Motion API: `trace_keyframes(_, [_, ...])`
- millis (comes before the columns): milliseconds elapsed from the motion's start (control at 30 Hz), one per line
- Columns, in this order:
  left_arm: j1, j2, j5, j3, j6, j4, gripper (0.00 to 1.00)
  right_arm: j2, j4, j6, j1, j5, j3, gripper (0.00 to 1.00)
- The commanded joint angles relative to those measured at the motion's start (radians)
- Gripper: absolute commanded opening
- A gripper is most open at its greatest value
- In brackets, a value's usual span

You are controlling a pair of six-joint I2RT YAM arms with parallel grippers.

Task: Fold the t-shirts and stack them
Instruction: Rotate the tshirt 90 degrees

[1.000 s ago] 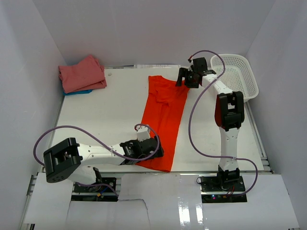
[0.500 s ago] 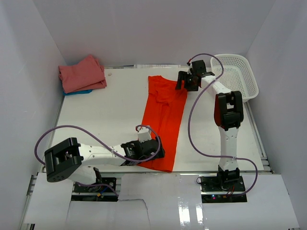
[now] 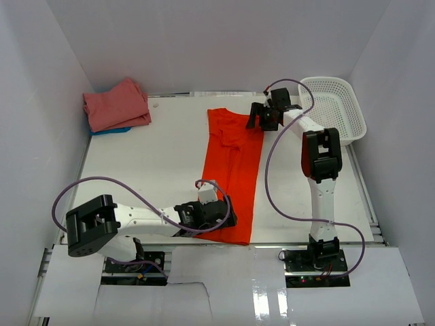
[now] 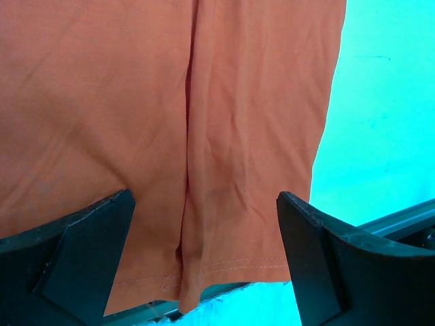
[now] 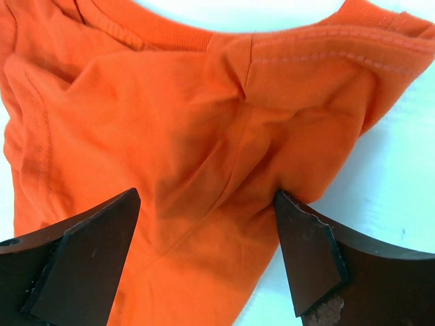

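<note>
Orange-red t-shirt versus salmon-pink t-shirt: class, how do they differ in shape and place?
The orange-red t-shirt lies as a long strip mid-table; the salmon-pink t-shirt is a compact bundle, far left. Orange-red rests on the table; salmon-pink on a blue t-shirt. Both are cloth.

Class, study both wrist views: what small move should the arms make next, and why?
Probably lower and close both: the left gripper hangs open over the hem of the orange-red t-shirt, the right gripper open over its collar end, and the shirt lies as a long strip, not yet folded across.
</note>
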Motion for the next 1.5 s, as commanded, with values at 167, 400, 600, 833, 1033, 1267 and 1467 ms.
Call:
trace_keyframes(167, [-0.04, 0.071, 0.072, 0.019, -0.062, -0.051, 0.98, 0.148, 0.028, 0.032, 0.001, -0.09, 0.129, 0.86])
trace_keyframes(400, [-0.046, 0.115, 0.093, 0.038, -0.074, -0.015, 0.98, 0.22, 0.041, 0.035, 0.008, -0.103, 0.223, 0.86])
trace_keyframes(600, [-0.046, 0.125, 0.098, 0.048, -0.079, -0.011, 0.98, 0.278, 0.032, 0.026, 0.006, -0.113, 0.313, 0.87])
trace_keyframes(833, [-0.04, 0.011, -0.052, 0.109, -0.059, -0.16, 0.98, 0.185, 0.075, -0.003, 0.004, -0.109, 0.267, 0.87])
trace_keyframes(1033, [0.015, -0.101, -0.112, 0.261, 0.036, -0.343, 0.98, 0.076, 0.046, -0.005, -0.005, -0.12, 0.284, 0.87])
trace_keyframes(1267, [0.07, -0.423, -0.224, 0.258, 0.057, -0.527, 0.98, -0.148, -0.014, -0.011, -0.005, -0.135, 0.151, 0.87])
trace_keyframes(1467, [0.291, -0.448, -0.175, 0.278, 0.353, -0.435, 0.98, -0.194, -0.06, -0.011, -0.005, -0.13, 0.132, 0.86])
